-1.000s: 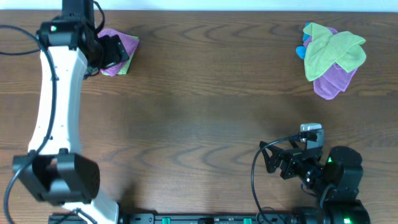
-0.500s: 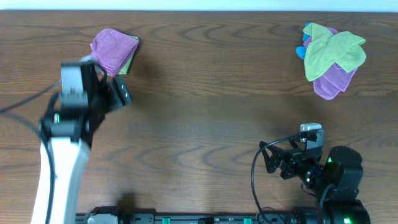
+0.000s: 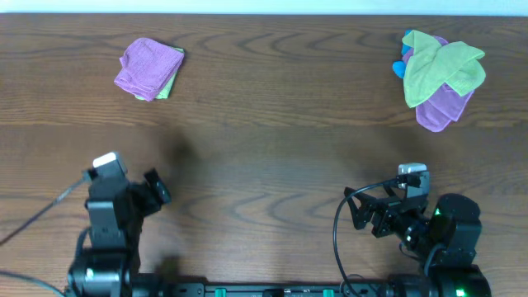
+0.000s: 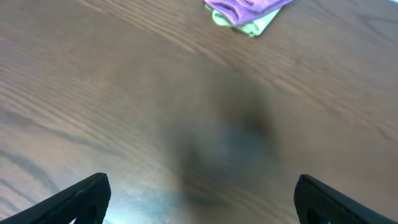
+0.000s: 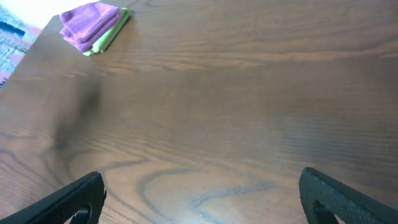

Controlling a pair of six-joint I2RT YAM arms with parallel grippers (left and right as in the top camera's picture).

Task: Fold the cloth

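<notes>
Overhead shows two heaps at the far edge of the desk [image 3: 264,140]: a folded stack [image 3: 149,68], purple on green, at the far left, and a loose pile [image 3: 441,74] at the far right. In the pile a green cloth [image 3: 445,64] lies crumpled over a purple cloth [image 3: 437,111], with a blue cloth [image 3: 400,66] peeking out at its left side. Both arms sit low at the near edge, well apart from either heap. The left claw [image 3: 157,190] is spread and empty, and its wrist view shows only bare desk between the fingers [image 4: 87,196], with the stack at the top of the frame. The right claw [image 3: 356,210] is likewise spread and pinching nothing. The step in hand looks like fetching the next cloth, and the right claw is the nearer one for it. To do it well, come down on an outer edge of the green cloth only, pinching shallow so the purple one beneath is not caught. Lift just enough to peel it free, then draw it to the bare middle of the desk. Lay it flat there before any fold; a crumpled start will give a lopsided fold. Bring the left claw in for a second corner, so both corners travel together and the edges meet.
</notes>
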